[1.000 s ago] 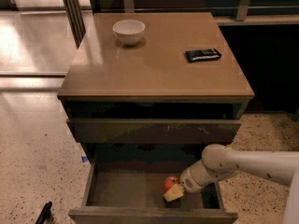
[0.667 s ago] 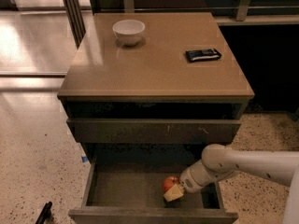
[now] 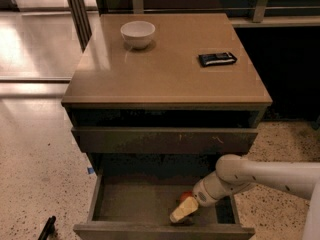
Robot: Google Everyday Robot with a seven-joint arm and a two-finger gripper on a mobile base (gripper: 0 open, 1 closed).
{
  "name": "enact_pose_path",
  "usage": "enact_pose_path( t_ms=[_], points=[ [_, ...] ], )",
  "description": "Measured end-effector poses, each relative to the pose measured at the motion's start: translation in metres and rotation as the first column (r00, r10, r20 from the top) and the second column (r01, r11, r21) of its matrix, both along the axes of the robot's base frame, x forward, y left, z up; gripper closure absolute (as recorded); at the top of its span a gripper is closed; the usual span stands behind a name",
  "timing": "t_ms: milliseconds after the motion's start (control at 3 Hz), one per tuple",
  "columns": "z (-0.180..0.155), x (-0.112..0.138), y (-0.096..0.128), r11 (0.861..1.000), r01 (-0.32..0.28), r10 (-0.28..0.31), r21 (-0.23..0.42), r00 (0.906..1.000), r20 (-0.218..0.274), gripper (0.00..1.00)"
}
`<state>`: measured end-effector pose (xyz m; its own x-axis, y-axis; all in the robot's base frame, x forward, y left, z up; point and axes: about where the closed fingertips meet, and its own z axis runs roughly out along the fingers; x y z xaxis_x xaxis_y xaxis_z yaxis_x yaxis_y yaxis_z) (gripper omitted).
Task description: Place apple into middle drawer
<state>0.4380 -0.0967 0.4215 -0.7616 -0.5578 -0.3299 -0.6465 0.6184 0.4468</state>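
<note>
A white bowl [image 3: 137,33] sits at ten o'clock on the desk [image 3: 170,81] top. Below the scratched drawer [image 3: 150,140], the middle drawer [image 3: 130,204] stands open. The apple [image 3: 186,197] is inside it toward four o'clock, right against the hand [image 3: 183,210], which reaches in from three o'clock. The hand is open and does not grip the apple. A dark bar [image 3: 217,59] lies at two o'clock on the desk.

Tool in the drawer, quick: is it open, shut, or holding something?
Tool: low inside the open middle drawer, next to the apple; it is open, not holding it.
</note>
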Motion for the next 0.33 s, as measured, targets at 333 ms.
enact_pose_path(
  t_ms=[333],
  points=[
    [0.0000,0.0000,0.0000,1.000,0.000,0.000,0.000,1.0000,0.000,0.00]
  ],
)
